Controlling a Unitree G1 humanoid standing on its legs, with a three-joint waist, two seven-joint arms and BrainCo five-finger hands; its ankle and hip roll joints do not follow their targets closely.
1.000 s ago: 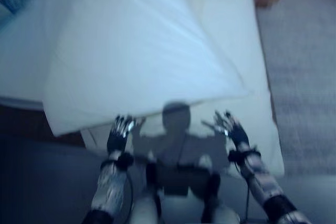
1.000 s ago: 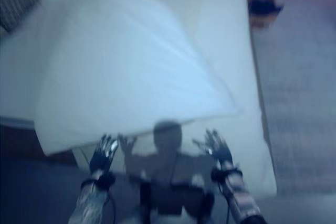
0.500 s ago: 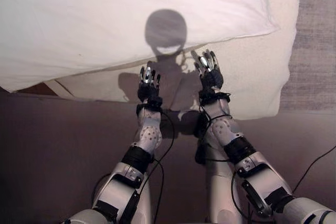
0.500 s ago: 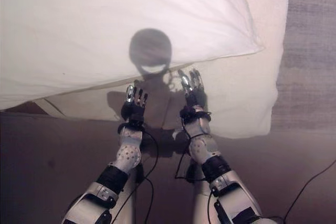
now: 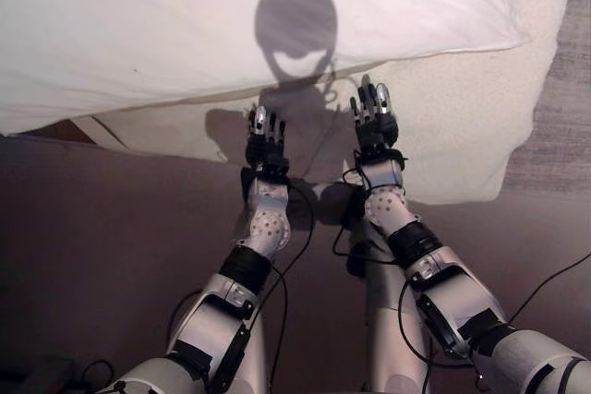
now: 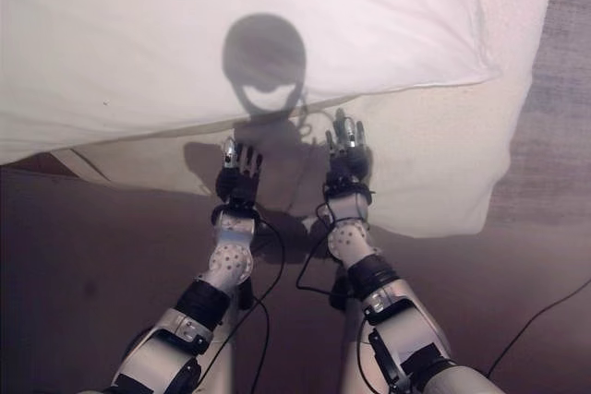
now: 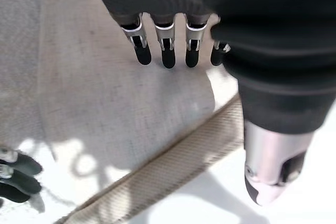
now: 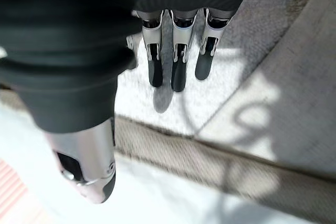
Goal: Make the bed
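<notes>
- Dark brownish floor fills the lower half of the head views, with a strip of grey carpet (image 5: 554, 149) at 3 o'clock; the bed's mattress (image 5: 462, 154), in a pale textured cover, meets the floor across the middle.
- Over the mattress lies a white duvet (image 5: 138, 34), taking up everything from 9 to 2 o'clock; its near edge runs slantwise just beyond both hands, and the mattress corner at 3 o'clock is bare.
- By its look, the duvet is light, soft and floppy, likely to sag and slide rather than keep any shape. The best hold seems to be along that near hem, pinched at two places well apart so it pulls evenly.
- A beige hem on the duvet's near edge shows in the wrist views, below the fingertips.
- The left robot hand (image 5: 265, 140) reaches toward 12 o'clock over the mattress edge, palm up, fingers straight and spread, holding nothing.
- The right robot hand (image 5: 375, 119) lies parallel, slightly further forward, fingers likewise extended and empty, near the duvet hem; whether it touches, I cannot tell.
</notes>
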